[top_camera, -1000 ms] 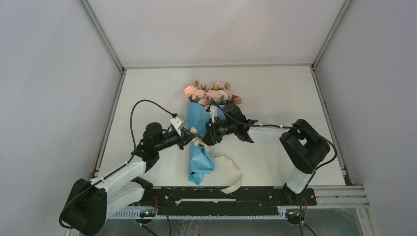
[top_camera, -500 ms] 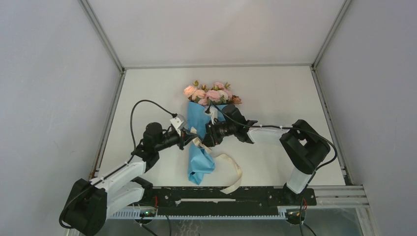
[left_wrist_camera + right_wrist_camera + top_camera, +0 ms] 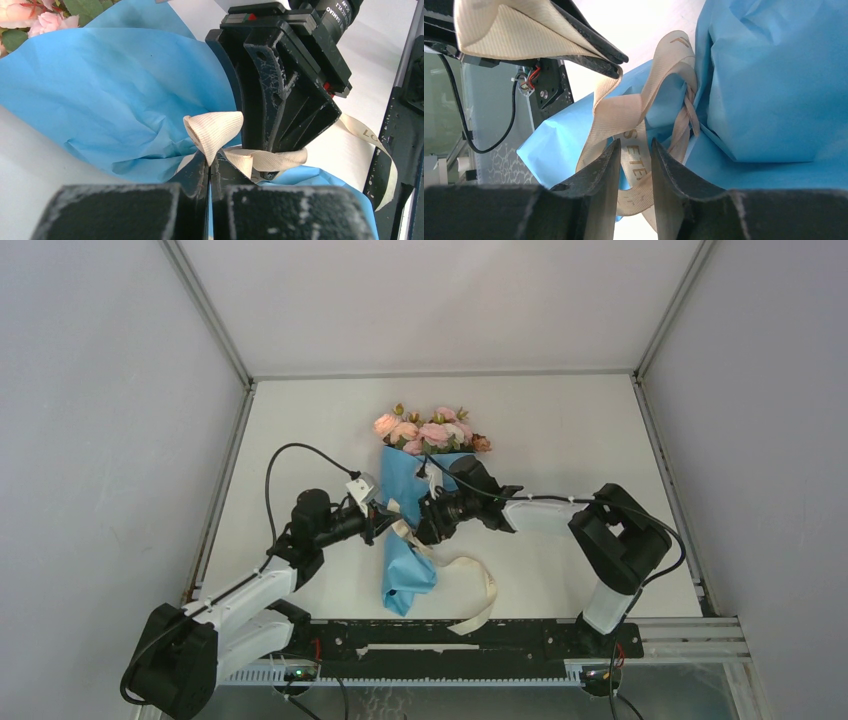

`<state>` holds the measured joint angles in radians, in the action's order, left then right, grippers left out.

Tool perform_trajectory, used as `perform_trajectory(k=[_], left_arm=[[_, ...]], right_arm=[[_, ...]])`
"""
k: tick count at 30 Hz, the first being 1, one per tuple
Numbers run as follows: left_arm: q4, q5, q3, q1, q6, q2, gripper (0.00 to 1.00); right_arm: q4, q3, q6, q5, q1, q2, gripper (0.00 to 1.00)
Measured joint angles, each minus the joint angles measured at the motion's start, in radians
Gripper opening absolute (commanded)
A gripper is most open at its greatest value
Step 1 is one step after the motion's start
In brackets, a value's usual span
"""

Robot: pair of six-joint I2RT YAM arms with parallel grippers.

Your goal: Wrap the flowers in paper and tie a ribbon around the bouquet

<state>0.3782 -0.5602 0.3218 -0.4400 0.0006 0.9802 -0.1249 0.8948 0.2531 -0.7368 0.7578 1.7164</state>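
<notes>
You are in the tying step. The bouquet (image 3: 408, 525) lies in the middle of the counter (image 3: 560, 430). The flowers (image 3: 430, 432) point to the far side and the narrow end of the paper (image 3: 405, 580) points toward the near edge, so the wrapping looks done. The ribbon (image 3: 478, 585) goes round the waist of the cone, and one loose end trails off to the right and near across the counter.

Your left jaws are fully shut, pinching a small upright loop of the ribbon just above the paper. Your right jaws stand partly closed with a printed strand of the ribbon running between them. It is not gripped yet. Both sets of jaws sit close together at the waist, the left one on its left and the right one on its right.

I judge that a knot or bow is being formed and is not yet drawn tight, since the strands by the waist hang slack and twisted. The next move calls for closing the right jaws on the ribbon, then drawing the two held parts apart evenly, left and right. That should cinch the knot without dragging the bouquet or tearing the thin paper.

The strand between the right jaws shows some gold letters, with the rest hidden. The trailing end shows "LO" in the left wrist view. A label on the right wrist housing (image 3: 332, 15) looks like "DAMIAO".
</notes>
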Motion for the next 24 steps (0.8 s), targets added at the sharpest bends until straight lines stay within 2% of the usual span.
perform_trajectory(k=[3, 6, 8, 11, 13, 19, 24], left_arm=[[0.000, 0.000, 0.000, 0.000, 0.000, 0.000, 0.00], [0.000, 0.000, 0.000, 0.000, 0.000, 0.000, 0.00], [-0.001, 0.000, 0.000, 0.000, 0.000, 0.000, 0.00], [-0.003, 0.000, 0.000, 0.000, 0.000, 0.000, 0.00], [-0.007, 0.000, 0.000, 0.000, 0.000, 0.000, 0.00], [-0.032, 0.002, 0.000, 0.000, 0.000, -0.010, 0.00], [-0.069, 0.045, 0.001, 0.000, -0.029, -0.014, 0.00]], right_arm=[[0.003, 0.000, -0.006, 0.000, 0.010, 0.000, 0.37], [0.002, 0.000, -0.006, -0.002, 0.019, 0.001, 0.30], [0.002, 0.000, -0.007, -0.006, 0.023, 0.003, 0.23], [0.002, 0.000, -0.011, -0.009, 0.024, 0.004, 0.05], [0.002, 0.000, -0.015, -0.007, 0.024, 0.004, 0.00], [0.003, 0.000, -0.016, 0.013, 0.001, -0.008, 0.00], [0.003, 0.000, 0.000, 0.090, -0.031, -0.061, 0.00]])
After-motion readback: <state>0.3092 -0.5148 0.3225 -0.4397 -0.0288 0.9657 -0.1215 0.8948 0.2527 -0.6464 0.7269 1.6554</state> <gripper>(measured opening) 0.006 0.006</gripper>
